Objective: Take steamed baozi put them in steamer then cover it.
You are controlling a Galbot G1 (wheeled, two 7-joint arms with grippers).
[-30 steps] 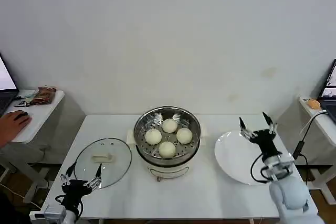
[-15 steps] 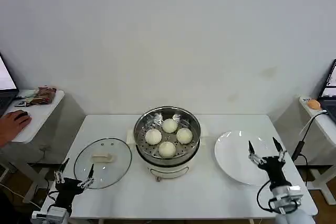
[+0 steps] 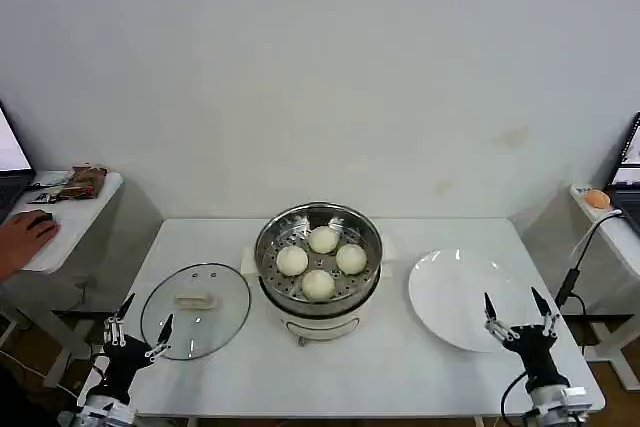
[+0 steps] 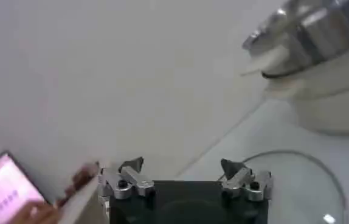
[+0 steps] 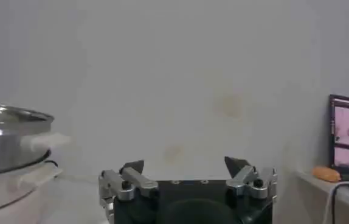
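Both arms hover well above the front edge of the worktop [image 3: 250, 377], wrists turned so the fingers point up. The left tool [image 3: 138, 323] hangs at the front left corner, just beside the cover [image 3: 196, 311], its fingers spread wide and holding nothing. The right tool [image 3: 517, 312] stands at the front right corner, by the near rim of the white plate [image 3: 450, 292], also splayed open and empty. The steamer [image 3: 318, 254] sits at the middle of the worktop on its white pot base [image 3: 318, 324], with the four steamed baozi [image 3: 320, 260] inside it. The cover lies flat on the worktop left of the steamer, handle up.
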